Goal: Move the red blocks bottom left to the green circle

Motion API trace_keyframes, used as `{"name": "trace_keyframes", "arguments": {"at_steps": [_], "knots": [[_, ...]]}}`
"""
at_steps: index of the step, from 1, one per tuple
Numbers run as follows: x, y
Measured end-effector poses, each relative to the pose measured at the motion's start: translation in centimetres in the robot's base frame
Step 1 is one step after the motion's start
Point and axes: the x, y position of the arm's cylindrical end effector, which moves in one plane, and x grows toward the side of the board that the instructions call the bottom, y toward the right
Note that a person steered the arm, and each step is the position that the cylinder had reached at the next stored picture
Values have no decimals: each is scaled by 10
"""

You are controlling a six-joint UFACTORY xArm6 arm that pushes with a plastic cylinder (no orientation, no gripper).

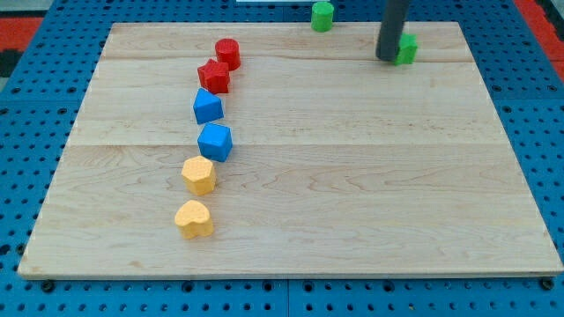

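A red round block [228, 53] and a red star-shaped block [213, 77] sit touching near the top left of the wooden board [352, 194]. A green circle block [322, 15] stands at the board's top edge, right of centre. My tip [389, 57] is at the upper right, touching the left side of a second green block [407, 48], which it partly hides. The tip is far to the right of the red blocks.
Below the red blocks runs a column: two blue blocks [208, 106] [215, 142], then two yellow blocks [199, 175] [194, 219]. Blue pegboard [35, 106] surrounds the board.
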Motion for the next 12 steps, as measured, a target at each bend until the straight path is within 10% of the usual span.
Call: {"name": "trace_keyframes", "arguments": {"at_steps": [9, 10, 12], "knots": [[77, -196], [76, -292], [45, -298]]}}
